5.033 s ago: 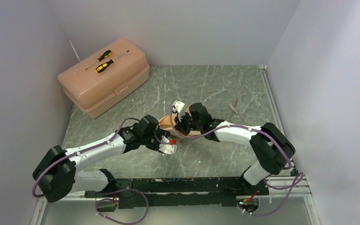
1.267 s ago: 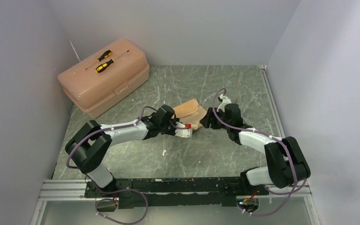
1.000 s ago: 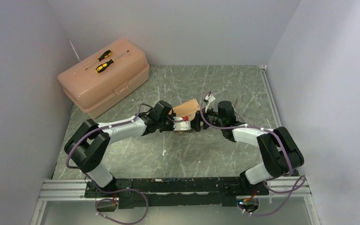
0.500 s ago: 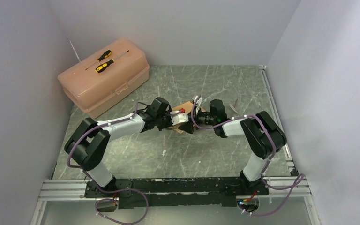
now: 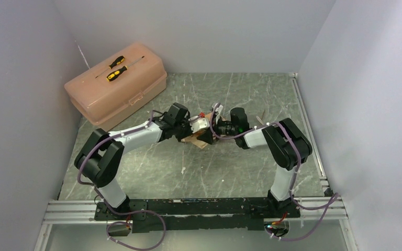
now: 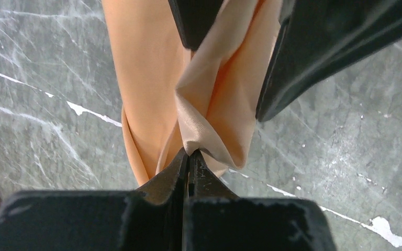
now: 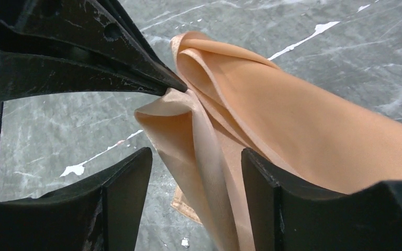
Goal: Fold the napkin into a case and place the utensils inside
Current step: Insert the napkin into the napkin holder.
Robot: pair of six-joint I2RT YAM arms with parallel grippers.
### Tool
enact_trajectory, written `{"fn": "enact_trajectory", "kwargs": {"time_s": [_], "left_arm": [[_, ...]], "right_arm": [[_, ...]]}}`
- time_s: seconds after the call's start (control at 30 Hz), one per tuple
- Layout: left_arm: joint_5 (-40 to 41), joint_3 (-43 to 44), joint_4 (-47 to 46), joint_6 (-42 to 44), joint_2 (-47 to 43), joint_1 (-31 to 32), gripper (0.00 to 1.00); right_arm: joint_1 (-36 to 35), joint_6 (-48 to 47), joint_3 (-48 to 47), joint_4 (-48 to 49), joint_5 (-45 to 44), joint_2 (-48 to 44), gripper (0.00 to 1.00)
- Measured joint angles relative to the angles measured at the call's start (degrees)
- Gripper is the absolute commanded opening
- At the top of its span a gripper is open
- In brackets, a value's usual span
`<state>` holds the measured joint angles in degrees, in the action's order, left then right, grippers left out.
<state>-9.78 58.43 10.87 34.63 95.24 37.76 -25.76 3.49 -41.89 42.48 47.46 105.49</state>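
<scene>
The peach-tan napkin [image 5: 196, 140] hangs bunched between the two arms at mid table, its lower part on the marble. My left gripper [image 6: 189, 154] is shut on a folded edge of the napkin [image 6: 152, 78] and holds it up. My right gripper [image 7: 196, 157] is open, its fingers [image 7: 125, 178] on either side of the hanging fold of napkin [image 7: 293, 120] without pinching it. The left gripper's tip [image 7: 180, 86] shows in the right wrist view, touching the cloth. Thin utensils [image 5: 262, 118] lie on the table just behind the right arm, partly hidden.
A pink plastic toolbox [image 5: 116, 91] stands at the far left with two yellow-and-black screwdrivers [image 5: 116, 68] on its lid. Grey walls close in the table on the left, far and right sides.
Both grippers have drawn together over the napkin. The left one has lifted a fold of the cloth off the table; the right one has moved in around that fold.
</scene>
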Motion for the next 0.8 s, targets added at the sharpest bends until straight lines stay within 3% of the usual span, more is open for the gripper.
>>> {"fn": "enact_trajectory", "kwargs": {"time_s": [0.13, 0.23, 0.3, 0.33, 0.4, 0.47, 0.6, 0.8], "left_arm": [[0.0, 1.9, 0.1, -1.8, 1.0, 0.0, 0.06], [0.0, 2.3, 0.6, -3.3, 1.1, 0.0, 0.11], [0.0, 2.6, 1.1, -4.3, 1.1, 0.0, 0.19], [0.0, 2.6, 1.2, -4.6, 1.1, 0.0, 0.28], [0.1, 2.9, 1.7, -5.4, 1.1, -0.1, 0.44], [0.7, 3.1, 2.0, -5.7, 1.1, -0.1, 0.52], [2.2, 3.5, 3.4, -7.0, 1.1, -1.3, 0.57], [4.3, 9.7, 6.9, -11.8, 3.0, -8.4, 0.62]], "right_arm": [[-1.3, 0.5, -0.5, 0.2, -0.9, 1.3, 0.5], [-2.5, 1.0, -0.5, 0.4, -1.9, 1.8, 0.28], [-3.0, 1.5, -0.5, 0.8, -2.6, 2.0, 0.17], [-3.1, 1.7, -0.5, 1.0, -3.0, 2.1, 0.14], [-3.2, 2.3, -0.5, 1.3, -4.1, 2.2, 0.1], [-3.2, 2.6, -0.5, 1.4, -4.7, 2.2, 0.09], [-3.2, 2.6, -0.5, 1.4, -5.0, 2.5, 0.07], [-3.5, 2.7, -1.3, -0.6, -4.4, 4.4, 0.05]]}}
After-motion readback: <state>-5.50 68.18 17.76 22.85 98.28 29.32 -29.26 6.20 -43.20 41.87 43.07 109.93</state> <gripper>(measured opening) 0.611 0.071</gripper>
